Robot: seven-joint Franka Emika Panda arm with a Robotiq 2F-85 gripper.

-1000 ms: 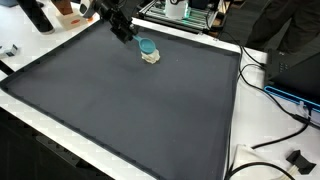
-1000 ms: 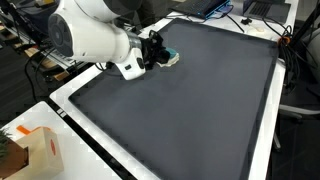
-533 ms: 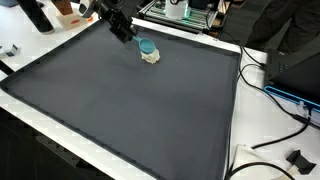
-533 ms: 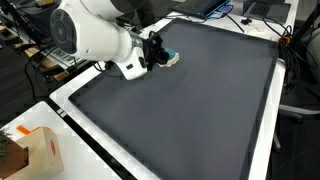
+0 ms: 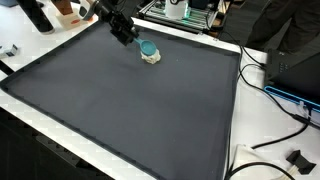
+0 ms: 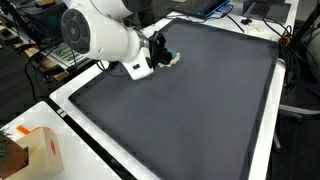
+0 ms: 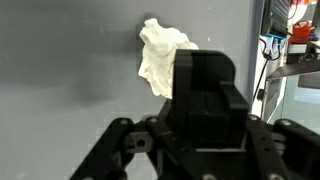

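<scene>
From here my arm (image 6: 100,35) shows as fat, rounded, glossy white shells with a grey disc at one joint. The pincer (image 5: 128,36) is matte black: blocky housing, jointed linkage bars in the wrist view.

Gripper (image 7: 205,92) half hides white lump (image 7: 158,55) — jaws unreadable.

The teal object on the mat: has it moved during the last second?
No. The teal object sits at the same spot on the mat, just as close to its far edge.

Blk mat (image 5: 130,110), cables (image 5: 288,98), cardbd box (image 6: 32,150)
</scene>
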